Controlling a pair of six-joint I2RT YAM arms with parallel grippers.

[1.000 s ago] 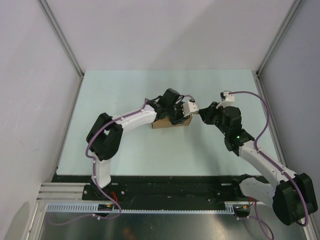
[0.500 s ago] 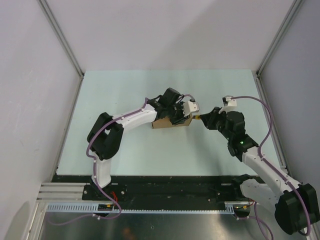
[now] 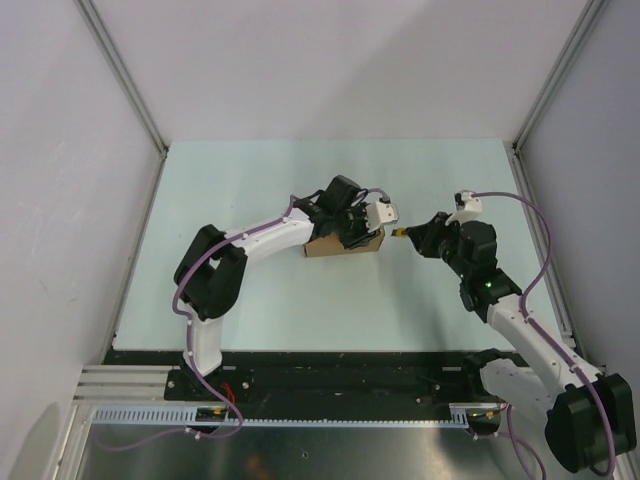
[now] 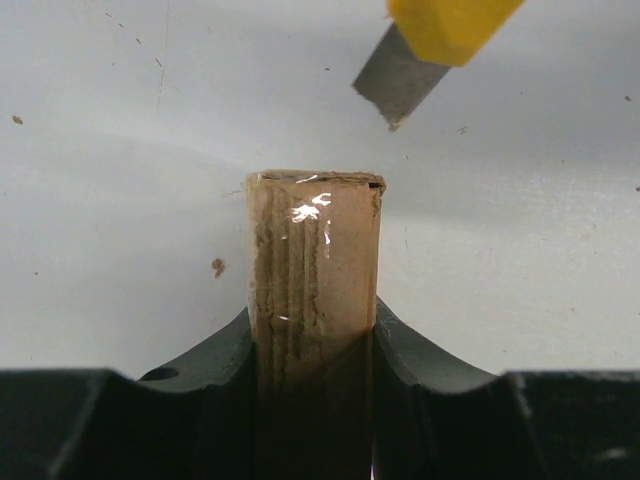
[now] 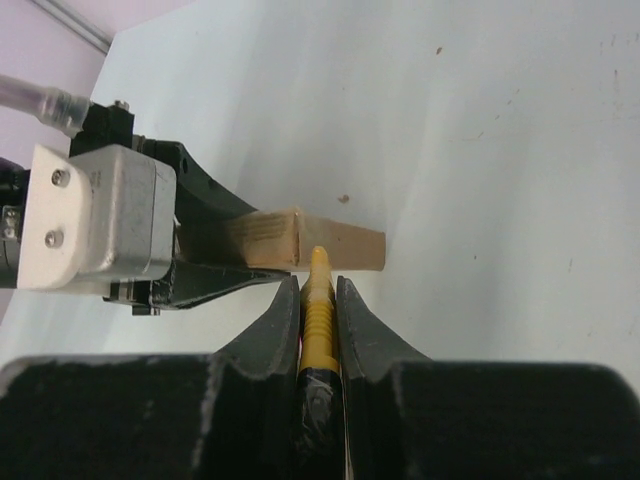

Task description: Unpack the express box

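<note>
The express box (image 3: 342, 246) is a small flat brown cardboard box held above the pale table. My left gripper (image 3: 368, 236) is shut on it; in the left wrist view the box (image 4: 313, 260) sticks out between the dark fingers (image 4: 415, 350). My right gripper (image 3: 418, 238) is shut on a yellow utility knife (image 5: 318, 300), whose grey blade (image 4: 396, 84) points at the box's right end and stands just apart from it. The box also shows in the right wrist view (image 5: 340, 245), beyond the knife tip.
Grey walls with metal corner posts (image 3: 120, 75) enclose the table on three sides. The arm bases stand on a black rail (image 3: 330, 385) at the near edge. The table's right edge (image 3: 545, 250) lies near my right arm.
My right arm has drawn back to the right with the knife, away from the box end. The left gripper and box have stayed put.
</note>
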